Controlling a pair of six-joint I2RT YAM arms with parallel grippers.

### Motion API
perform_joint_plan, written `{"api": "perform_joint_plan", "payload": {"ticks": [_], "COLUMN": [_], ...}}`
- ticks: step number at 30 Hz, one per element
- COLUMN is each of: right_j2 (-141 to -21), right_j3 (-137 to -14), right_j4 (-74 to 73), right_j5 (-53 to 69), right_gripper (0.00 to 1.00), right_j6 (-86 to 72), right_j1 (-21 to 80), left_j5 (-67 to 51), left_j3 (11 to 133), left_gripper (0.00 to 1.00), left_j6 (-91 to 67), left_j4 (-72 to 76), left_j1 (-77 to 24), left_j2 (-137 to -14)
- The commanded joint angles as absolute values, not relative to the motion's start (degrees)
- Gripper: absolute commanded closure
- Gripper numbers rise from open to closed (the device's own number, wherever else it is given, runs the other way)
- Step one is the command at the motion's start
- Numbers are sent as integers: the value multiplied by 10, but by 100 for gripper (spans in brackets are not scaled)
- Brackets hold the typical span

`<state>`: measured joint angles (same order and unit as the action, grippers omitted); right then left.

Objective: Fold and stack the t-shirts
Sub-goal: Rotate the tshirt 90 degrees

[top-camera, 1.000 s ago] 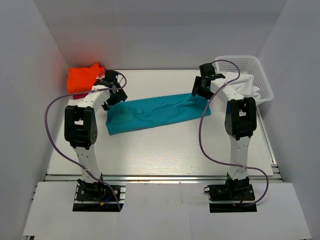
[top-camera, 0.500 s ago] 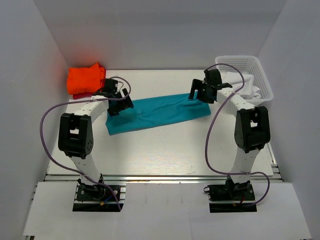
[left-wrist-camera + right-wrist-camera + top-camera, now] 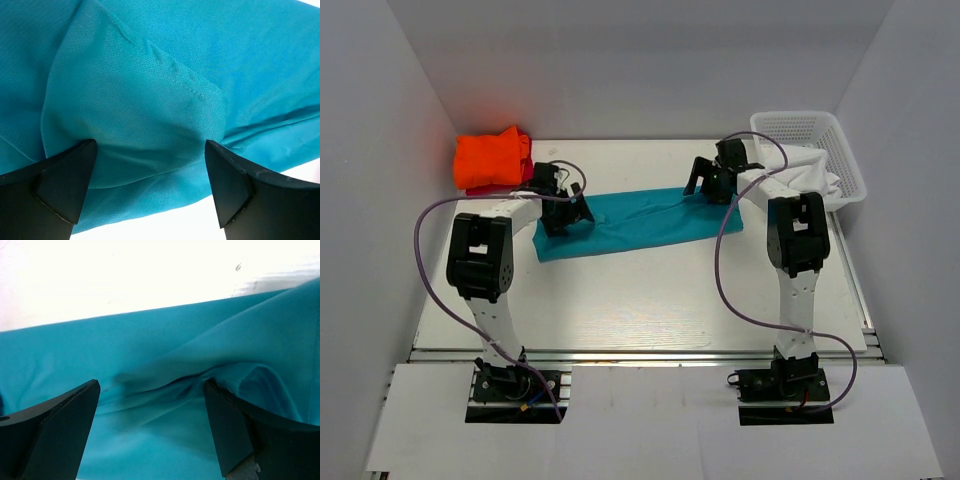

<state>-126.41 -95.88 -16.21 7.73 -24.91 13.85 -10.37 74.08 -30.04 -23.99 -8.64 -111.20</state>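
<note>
Teal-blue t-shirt (image 3: 635, 225) lies under both my hands, folded into a long band that runs slantwise across the table (image 3: 650, 300). My left hand (image 3: 563, 213) is down on the shirt's left end, spread wide. Its two fingers (image 3: 65, 175) press into the cloth. A soft hump crossed by a stitched seam stands between them, touched on both sides but not pinched. My right hand (image 3: 705, 180) is down at the far edge of the shirt's right end, also spread wide. A low ridge of cloth rises in the gap, with a rounded fold just beside the right-side finger. Neither hand has the shirt off the table; apart from these wrinkles it lies flat. In the right wrist view, white table shows just past the shirt's far edge.

Off the shirt's left end, toward the far left corner, sits the orange t-shirt (image 3: 492, 158), bunched up. A strip of the red t-shirt (image 3: 478, 188) shows under its near edge. Off the shirt's right end stands a white basket (image 3: 840, 135), with white cloth (image 3: 810, 165) spilling over its near rim.
</note>
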Motion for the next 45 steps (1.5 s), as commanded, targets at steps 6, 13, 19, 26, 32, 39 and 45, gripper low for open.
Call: {"api": "perform_joint_plan", "payload": {"ticks": [6,13,19,26,32,39,45], "right_j2": [-1210,-967,-898,-989,-1011,-938,-886], "right_j3": [-848,-578,-447,-550,-630,-629,-595], "right_j4": [-157,-231,-237,-182,-161,-152,-143], "right_j5": [48,93,198,236,275,237,136], "right_gripper": [10,10,10,10,10,10,10], "right_j6": [-275,-213,-161,-56,-19,-40,-107], "right_j1": [137,198,360,522,566,566,559], "left_j5": [-3,5,-102,-109,-54,-11,-29], "left_j3": [873,1176,1366,1385,1396,1396,1407], "left_gripper": [0,0,0,0,0,0,0], "left_j6": [-299,-286,-291,-335,-380,-380,-312], "left_j4": [-301,-325,-211,-55,-34,-40,-63], "left_j1": [-84,-90,-126,-184,-190,-190,-190], "left_j2": [-1201,-1387,-1563,-1617,-1622,-1573,-1470]}}
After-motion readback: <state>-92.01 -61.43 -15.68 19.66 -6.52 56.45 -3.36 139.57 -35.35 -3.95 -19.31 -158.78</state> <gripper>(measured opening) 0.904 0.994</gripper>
